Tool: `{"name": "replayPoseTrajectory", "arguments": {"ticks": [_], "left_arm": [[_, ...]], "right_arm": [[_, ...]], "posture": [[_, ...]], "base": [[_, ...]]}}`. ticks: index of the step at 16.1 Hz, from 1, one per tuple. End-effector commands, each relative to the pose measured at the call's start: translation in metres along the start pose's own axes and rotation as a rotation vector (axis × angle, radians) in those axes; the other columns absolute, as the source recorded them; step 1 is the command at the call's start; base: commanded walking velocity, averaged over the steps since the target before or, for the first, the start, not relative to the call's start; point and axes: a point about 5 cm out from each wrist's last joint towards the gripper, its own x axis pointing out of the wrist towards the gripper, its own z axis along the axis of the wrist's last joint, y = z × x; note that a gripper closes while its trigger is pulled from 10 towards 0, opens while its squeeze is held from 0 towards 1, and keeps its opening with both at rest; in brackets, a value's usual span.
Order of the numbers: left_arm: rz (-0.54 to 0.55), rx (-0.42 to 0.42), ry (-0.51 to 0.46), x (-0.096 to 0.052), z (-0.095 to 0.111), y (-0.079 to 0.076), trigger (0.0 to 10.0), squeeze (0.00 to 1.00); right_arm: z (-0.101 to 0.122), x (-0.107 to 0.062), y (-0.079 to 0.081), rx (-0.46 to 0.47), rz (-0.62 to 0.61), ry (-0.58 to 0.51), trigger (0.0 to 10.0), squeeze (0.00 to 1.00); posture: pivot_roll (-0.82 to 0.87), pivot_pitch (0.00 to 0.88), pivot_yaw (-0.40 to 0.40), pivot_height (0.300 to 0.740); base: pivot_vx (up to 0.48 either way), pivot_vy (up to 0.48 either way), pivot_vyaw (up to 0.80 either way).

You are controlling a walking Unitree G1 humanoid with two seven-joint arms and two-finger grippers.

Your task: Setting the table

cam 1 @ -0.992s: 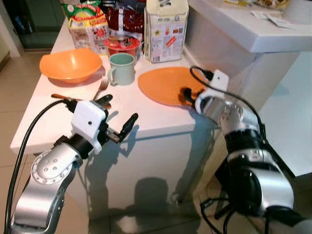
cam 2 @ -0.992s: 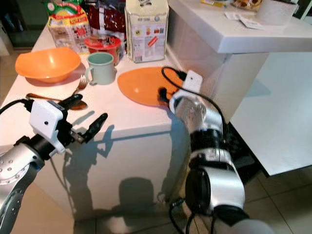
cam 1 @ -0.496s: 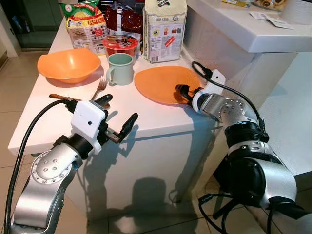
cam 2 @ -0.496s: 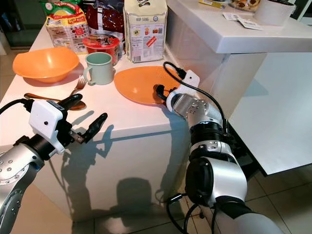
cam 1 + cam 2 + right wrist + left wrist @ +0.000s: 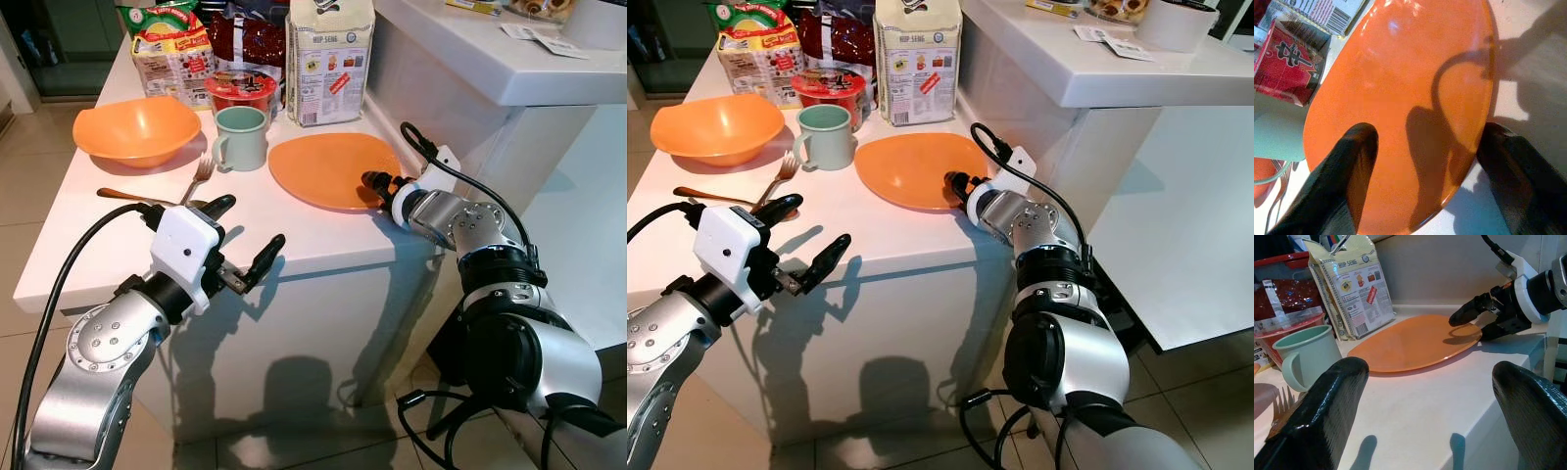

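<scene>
Since a second ago, the right gripper has slid along the near rim of the orange plate toward the counter's right corner, and its fingers now straddle that rim, one over the plate and one beside it on the white counter, spread and not clamped. Whether they touch the plate cannot be told.

On the tall cream bag behind the plate, the print reads something like "HUP SENG"; the rest is too small. A red noodle cup carries a large black character.

Near the counter's front edge, the left gripper hovers with fingers wide apart, holding nothing. Just behind it lie a fork and a spoon, with a mint mug and an orange bowl farther back.
</scene>
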Motion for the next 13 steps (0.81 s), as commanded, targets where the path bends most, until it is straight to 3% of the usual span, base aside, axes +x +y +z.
{"name": "replayPoseTrajectory", "arguments": {"ticks": [1,13], "left_arm": [[-0.028,0.007,-0.010,-0.0010,0.0035,-0.0034,10.0,0.00],[-0.035,0.006,-0.008,-0.0008,0.0034,-0.0044,10.0,0.00]], "right_arm": [[-0.0137,0.0029,-0.0056,0.030,-0.018,0.063,0.0,0.00],[-0.0124,0.0022,-0.0063,0.059,-0.013,0.063,0.0,0.00]], "posture": [[0.09,0.000,-0.063,0.740],[0.10,0.000,-0.063,0.740]], "base": [[0.000,0.000,0.00],[0.000,0.000,0.00]]}}
